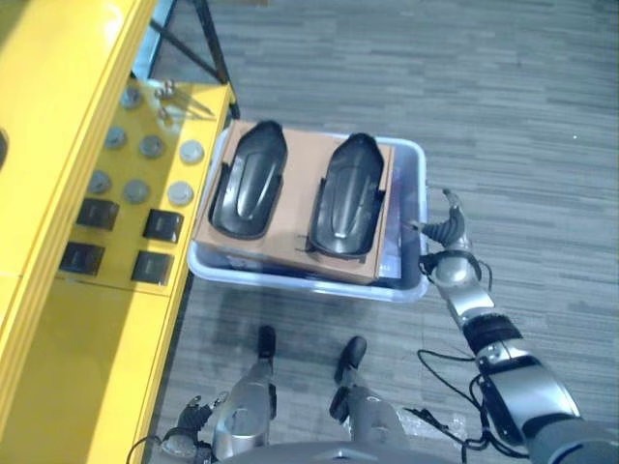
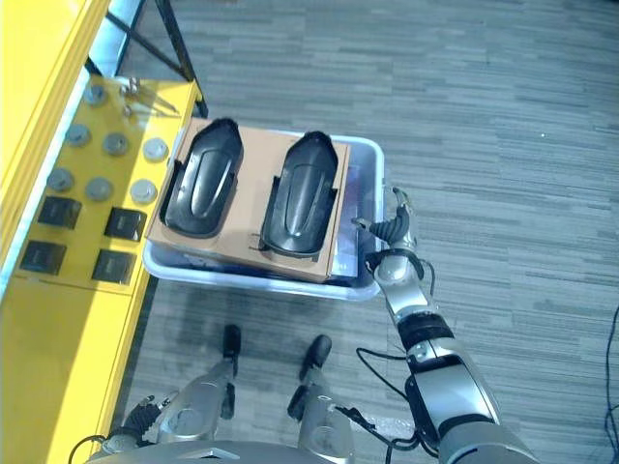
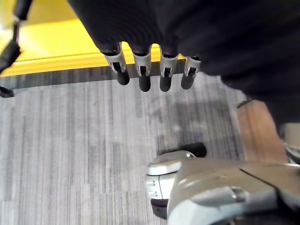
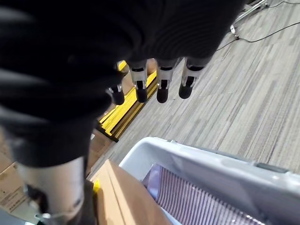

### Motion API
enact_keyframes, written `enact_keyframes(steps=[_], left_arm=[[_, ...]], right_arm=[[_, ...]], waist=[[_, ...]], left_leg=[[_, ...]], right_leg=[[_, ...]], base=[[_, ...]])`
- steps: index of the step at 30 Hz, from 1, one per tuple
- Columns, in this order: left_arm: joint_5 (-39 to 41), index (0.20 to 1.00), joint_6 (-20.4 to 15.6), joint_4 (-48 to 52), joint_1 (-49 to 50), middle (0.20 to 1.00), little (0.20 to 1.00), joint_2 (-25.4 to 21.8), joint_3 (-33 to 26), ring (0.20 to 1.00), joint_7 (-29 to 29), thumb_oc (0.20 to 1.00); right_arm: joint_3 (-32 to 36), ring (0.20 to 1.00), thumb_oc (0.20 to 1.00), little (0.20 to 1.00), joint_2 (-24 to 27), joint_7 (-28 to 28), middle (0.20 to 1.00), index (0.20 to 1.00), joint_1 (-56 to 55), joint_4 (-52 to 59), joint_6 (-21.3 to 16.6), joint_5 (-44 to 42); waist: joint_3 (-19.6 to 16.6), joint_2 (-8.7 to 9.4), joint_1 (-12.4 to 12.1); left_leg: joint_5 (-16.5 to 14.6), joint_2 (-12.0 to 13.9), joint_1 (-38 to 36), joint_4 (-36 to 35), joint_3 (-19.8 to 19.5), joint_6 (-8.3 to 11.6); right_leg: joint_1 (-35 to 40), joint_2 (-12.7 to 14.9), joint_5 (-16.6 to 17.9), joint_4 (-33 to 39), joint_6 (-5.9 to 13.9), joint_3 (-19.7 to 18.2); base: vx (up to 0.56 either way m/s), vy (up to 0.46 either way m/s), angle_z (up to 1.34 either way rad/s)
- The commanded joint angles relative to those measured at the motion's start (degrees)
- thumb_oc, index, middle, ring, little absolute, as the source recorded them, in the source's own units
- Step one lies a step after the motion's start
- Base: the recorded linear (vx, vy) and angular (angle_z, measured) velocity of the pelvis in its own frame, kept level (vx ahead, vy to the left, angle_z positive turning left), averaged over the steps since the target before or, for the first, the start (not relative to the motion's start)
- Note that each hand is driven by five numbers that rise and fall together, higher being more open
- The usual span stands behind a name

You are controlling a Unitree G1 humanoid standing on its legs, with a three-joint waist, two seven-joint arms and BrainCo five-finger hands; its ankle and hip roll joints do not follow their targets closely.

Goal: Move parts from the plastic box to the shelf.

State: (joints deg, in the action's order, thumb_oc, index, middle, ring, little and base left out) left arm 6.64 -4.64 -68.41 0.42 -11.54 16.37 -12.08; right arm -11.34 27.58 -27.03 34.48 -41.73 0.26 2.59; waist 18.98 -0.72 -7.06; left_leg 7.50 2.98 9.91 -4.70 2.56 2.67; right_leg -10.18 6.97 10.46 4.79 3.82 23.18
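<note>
My left hand (image 1: pixel 189 425) hangs low by my side, fingers relaxed and empty. My right hand (image 1: pixel 447 232) hovers beside the plastic box (image 1: pixel 411 155), fingers loosely apart, I think. Just left of it, two glossy black moulded parts (image 1: pixel 346 193) lie on brown cardboard (image 1: pixel 300 184), long axes running away from me. Beyond, the yellow shelf (image 1: pixel 87 145).

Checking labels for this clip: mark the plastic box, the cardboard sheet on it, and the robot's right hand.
plastic box (image 1: pixel 410 147): left eye view, far right rim corner.
cardboard sheet (image 1: pixel 298 184): left eye view, bare strip between the two black parts.
right hand (image 2: pixel 391 230): right eye view, curled fingers.
</note>
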Motion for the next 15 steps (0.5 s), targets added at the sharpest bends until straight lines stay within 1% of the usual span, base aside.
enact_keyframes(steps=[1,5,8,15], left_arm=[[1.3,1.000,-0.5,-2.6,-2.1,1.000,1.000,-0.2,2.7,1.000,-1.3,1.000],[1.9,1.000,-0.6,-2.2,-2.1,1.000,1.000,-0.2,3.4,1.000,-1.8,1.000],[2.1,1.000,-0.5,-2.2,-2.1,1.000,1.000,-0.2,3.4,1.000,-2.0,1.000],[2.9,1.000,-0.4,-2.4,-2.1,1.000,1.000,0.0,3.3,1.000,-2.0,1.000]], right_arm=[[-1.5,1.000,1.000,1.000,1.7,-3.9,1.000,1.000,3.4,-0.8,-1.7,0.4],[-2.4,1.000,1.000,1.000,1.4,-5.4,1.000,1.000,6.3,-1.7,-2.2,-0.2],[-2.6,1.000,1.000,1.000,0.9,-5.7,1.000,1.000,6.6,-1.6,-2.5,-0.3],[-4.6,1.000,1.000,1.000,-1.0,-4.5,1.000,1.000,7.8,-4.0,-2.2,-1.1]], waist=[[-0.9,0.35,-1.4],[-0.5,0.44,-2.5],[-0.4,0.30,-2.8],[0.0,0.37,-3.5]], left_leg=[[-5.6,1.1,0.3,-0.3,-6.7,0.66],[-5.3,0.8,1.4,-0.3,-7.8,0.77],[-5.3,0.7,1.5,-0.3,-8.1,0.77],[-5.2,0.3,1.9,-0.3,-8.3,0.73]], right_leg=[[2.2,1.7,-7.0,0.2,5.71,-3.3],[1.8,2.0,-7.0,0.2,5.74,-2.2],[1.9,2.1,-7.0,0.2,5.75,-1.8],[1.8,2.4,-6.7,0.2,5.81,-1.4]], base=[[0.00,-0.004,0.08],[0.01,0.009,0.17],[0.02,0.009,0.07],[0.01,0.010,0.04]])
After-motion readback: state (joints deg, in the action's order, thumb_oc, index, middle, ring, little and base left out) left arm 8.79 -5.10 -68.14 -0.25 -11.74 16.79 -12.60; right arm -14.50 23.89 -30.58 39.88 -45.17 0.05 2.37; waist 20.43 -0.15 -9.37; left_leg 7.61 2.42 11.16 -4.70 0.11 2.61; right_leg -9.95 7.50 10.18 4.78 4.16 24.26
